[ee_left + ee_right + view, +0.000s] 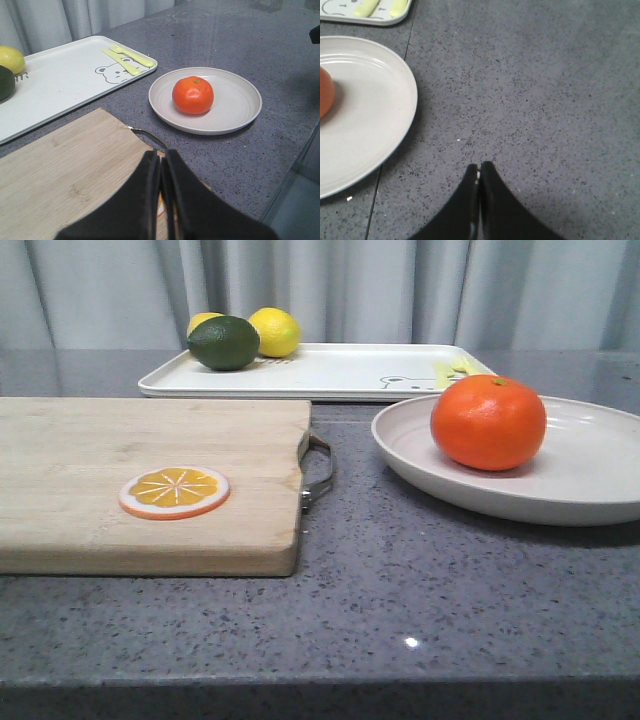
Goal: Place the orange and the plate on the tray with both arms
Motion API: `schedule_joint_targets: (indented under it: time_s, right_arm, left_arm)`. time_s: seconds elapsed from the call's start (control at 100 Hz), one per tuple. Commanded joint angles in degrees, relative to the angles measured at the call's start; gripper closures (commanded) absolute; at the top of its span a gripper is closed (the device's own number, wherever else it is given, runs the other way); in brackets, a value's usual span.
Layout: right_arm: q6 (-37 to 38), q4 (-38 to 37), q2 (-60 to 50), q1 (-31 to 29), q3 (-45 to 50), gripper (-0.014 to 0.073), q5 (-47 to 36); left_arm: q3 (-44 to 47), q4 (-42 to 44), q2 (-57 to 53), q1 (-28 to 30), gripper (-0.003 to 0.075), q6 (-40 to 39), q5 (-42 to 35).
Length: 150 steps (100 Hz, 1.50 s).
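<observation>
The orange [488, 422] rests in the off-white plate [590, 485] on the right of the grey counter; both also show in the left wrist view, the orange [192, 94] on the plate [237, 102]. The white tray [340, 372] with a bear drawing lies at the back. My left gripper [161, 152] is shut and empty above the wooden cutting board, well short of the plate. My right gripper [479, 165] is shut and empty over bare counter beside the plate [370, 115], where a sliver of the orange [325, 97] shows. Neither gripper appears in the front view.
A wooden cutting board [120, 470] with a metal handle [318, 472] holds an orange slice disc [174, 491]. On the tray sit a green lime [223, 342], two lemons [274, 331] and a yellow fork and knife [127, 58]. Curtains hang behind.
</observation>
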Motion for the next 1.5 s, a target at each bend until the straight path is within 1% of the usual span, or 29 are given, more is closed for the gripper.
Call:
schedule_joint_targets:
  time_s: [0.0, 0.1, 0.17, 0.24, 0.29, 0.65, 0.97, 1.21, 1.26, 1.33, 1.49]
  right_arm:
    - [-0.75, 0.93, 4.70, 0.25, -5.35, 0.0502, 0.59]
    - [-0.75, 2.09, 9.55, 1.56, -9.18, 0.0320, 3.55]
    - [-0.75, 2.90, 12.97, 2.46, -11.89, 0.0220, 5.20]
    - [-0.75, 4.40, 15.72, 2.87, -13.90, 0.0165, 6.56]
    - [-0.75, 5.32, 17.90, 3.08, -15.37, 0.0156, 7.51]
    - [-0.75, 11.13, 33.14, 5.28, -22.24, 0.0157, 13.09]
    - [-0.75, 12.78, 43.49, 5.33, -25.40, 0.0157, 11.95]
    - [-0.63, 14.13, 47.21, 5.33, -26.20, 0.0162, 10.00]
    - [-0.44, 14.18, 47.80, 5.33, -26.26, 0.0181, 9.85]
    - [0.00, 14.18, 48.38, 5.33, -26.32, 0.0246, 9.80]
    - [0.00, 14.18, 48.81, 5.33, -26.32, 0.0465, 9.74]
  left_arm:
    - [-1.51, -0.16, 0.06, 0.10, 0.0740, 0.09, -4.85]
    - [-1.51, -0.16, 0.06, 0.10, 0.0740, 0.09, -4.85]
    - [-1.51, -0.16, 0.06, 0.10, 0.0740, 0.09, -4.85]
    - [-1.51, -0.16, 0.06, 0.10, 0.0740, 0.09, -4.85]
    - [-1.51, -0.16, 0.06, 0.10, 0.0740, 0.09, -4.85]
    - [-1.51, -0.16, 0.06, 0.10, 0.0740, 0.09, -4.85]
    - [-1.51, -0.16, 0.06, 0.10, 0.0740, 0.09, -4.85]
    - [-1.51, -0.16, 0.06, 0.10, 0.0740, 0.09, -4.85]
    - [-1.51, -0.16, 0.06, 0.10, 0.0740, 0.09, -4.85]
    - [-1.51, -0.16, 0.06, 0.10, 0.0740, 0.09, -4.85]
    - [-1.51, -0.16, 0.06, 0.10, 0.0740, 0.09, -4.85]
